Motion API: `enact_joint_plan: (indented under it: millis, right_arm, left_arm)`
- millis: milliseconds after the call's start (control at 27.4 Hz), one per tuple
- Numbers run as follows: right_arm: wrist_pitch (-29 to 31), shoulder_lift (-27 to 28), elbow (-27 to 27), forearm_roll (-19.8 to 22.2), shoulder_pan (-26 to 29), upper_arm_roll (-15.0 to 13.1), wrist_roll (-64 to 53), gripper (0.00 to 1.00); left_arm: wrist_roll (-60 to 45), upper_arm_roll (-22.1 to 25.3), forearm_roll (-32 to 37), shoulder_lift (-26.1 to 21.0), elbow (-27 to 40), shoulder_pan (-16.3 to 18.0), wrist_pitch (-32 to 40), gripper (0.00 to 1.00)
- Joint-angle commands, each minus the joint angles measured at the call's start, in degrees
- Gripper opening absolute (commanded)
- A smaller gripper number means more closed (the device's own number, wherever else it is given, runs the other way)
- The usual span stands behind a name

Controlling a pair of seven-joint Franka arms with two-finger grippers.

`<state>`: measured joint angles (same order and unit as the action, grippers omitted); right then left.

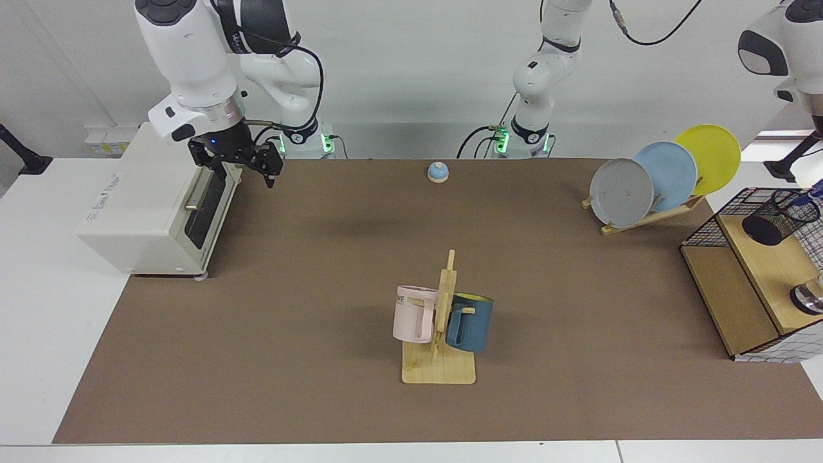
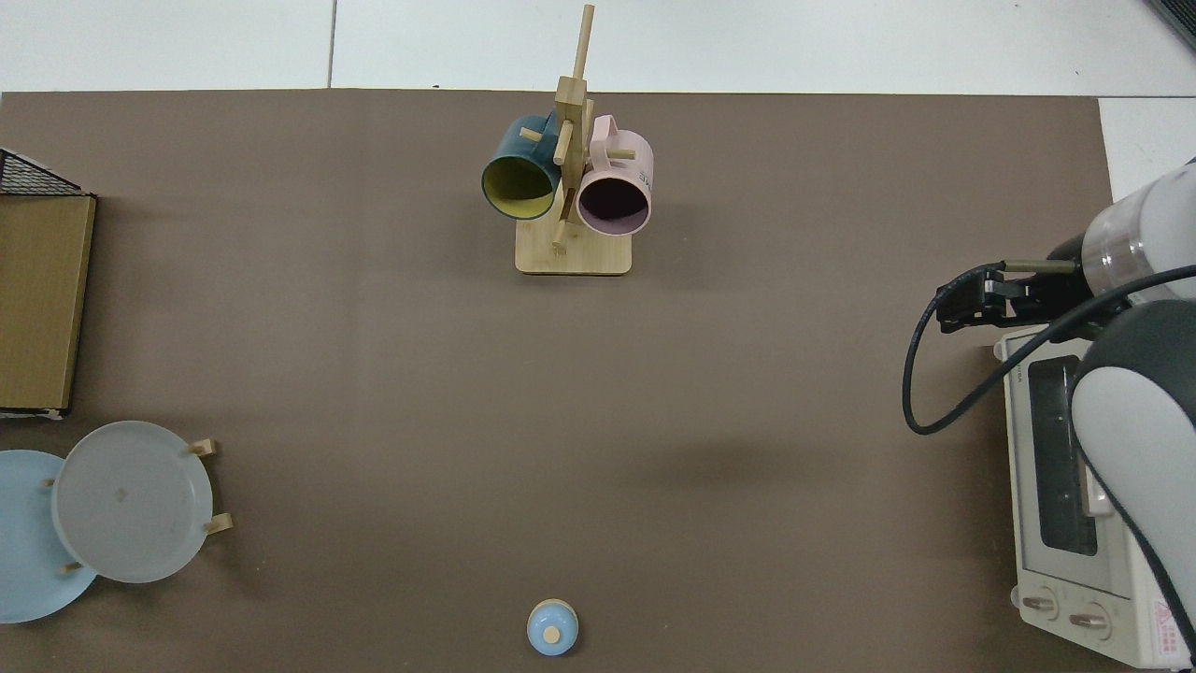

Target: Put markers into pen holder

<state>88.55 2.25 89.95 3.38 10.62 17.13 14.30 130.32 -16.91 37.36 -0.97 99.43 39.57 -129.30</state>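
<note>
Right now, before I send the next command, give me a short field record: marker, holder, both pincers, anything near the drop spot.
marker: blue end pokes out of the holder's rim, at the facing view's edge
pen holder: black mesh cup, on the wooden shelf inside the wire basket
left pincer: out of frame; only the arm's upper body shows above the basket
right pincer: open, empty, hanging in front of the toaster oven
nearby: metal object on the same shelf

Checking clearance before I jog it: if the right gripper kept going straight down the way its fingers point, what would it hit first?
Most likely the bare brown mat. The right gripper hangs fingers down just off the toaster oven door. Nothing shows under it in the top view, though depth is unclear and the oven's front edge is close.
</note>
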Motion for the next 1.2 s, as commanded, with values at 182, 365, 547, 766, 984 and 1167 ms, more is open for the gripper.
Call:
enact_joint_plan:
  millis: [182, 365, 547, 766, 984, 1167]
  right_arm:
    - [-0.3, -0.8, 0.7, -1.0, 1.2, 0.6, 0.6, 1.00]
    - [-0.1, -0.8, 0.7, -1.0, 1.2, 0.6, 0.6, 1.00]
    - [-0.1, -0.8, 0.7, -1.0, 1.1, 0.7, 0.6, 1.00]
    - [0.0, -0.8, 0.7, -1.0, 1.2, 0.6, 0.6, 1.00]
    - [0.0, -0.8, 0.7, -1.0, 1.2, 0.6, 0.7, 1.00]
    - [0.0, -0.8, 0.7, -1.0, 1.2, 0.6, 0.7, 1.00]
  left_arm:
    - [0.5, -0.2, -2.3, 0.3, 1.1, 0.2, -0.3, 1.00]
    - [0.1, -0.2, -3.1, 0.1, 0.7, 0.5, -0.3, 1.00]
    - [-4.4, -0.8, -4.1, -0.1, -0.7, -0.2, 0.3, 1.00]
    - [-20.8, -3.0, -10.5, 0.9, -4.9, -2.5, 10.8, 1.00]
    - [-44.6, -6.9, -14.7, 2.6, -5.1, -5.7, 22.8, 1.00]
    - [-70.2, -9.1, -21.8, 3.0, -5.1, -7.6, 30.5, 1.00]
